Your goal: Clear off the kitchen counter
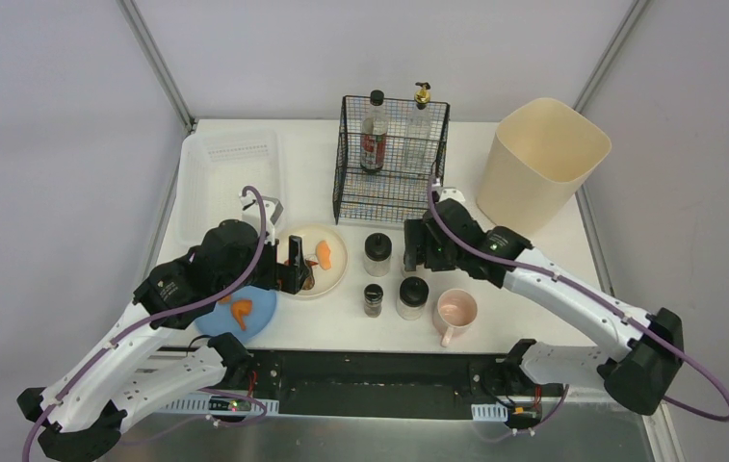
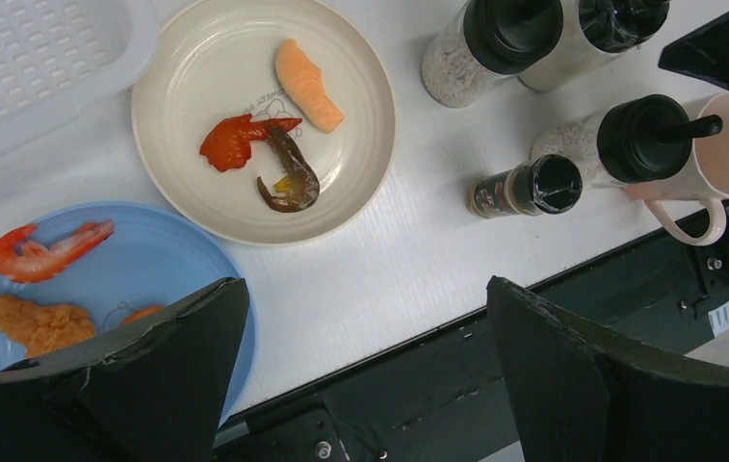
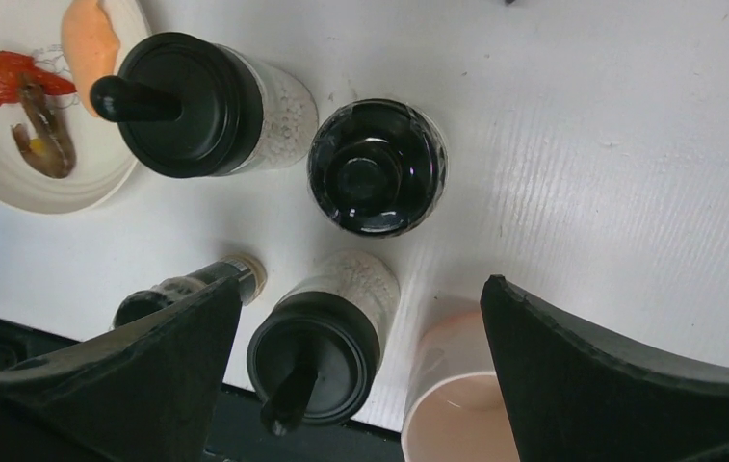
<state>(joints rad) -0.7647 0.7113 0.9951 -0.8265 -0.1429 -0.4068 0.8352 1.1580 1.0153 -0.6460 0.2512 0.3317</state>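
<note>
Hovering over a jar (image 3: 317, 351) on the counter (image 3: 630, 144), the right tool (image 3: 355, 322) stands apart, empty; the left tool (image 2: 365, 289) likewise. Next: lower squarely, clamp the jar.

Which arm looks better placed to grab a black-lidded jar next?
Probably the right: the right gripper hangs open directly above a jar, while the left gripper is open by the cream plate.
</note>
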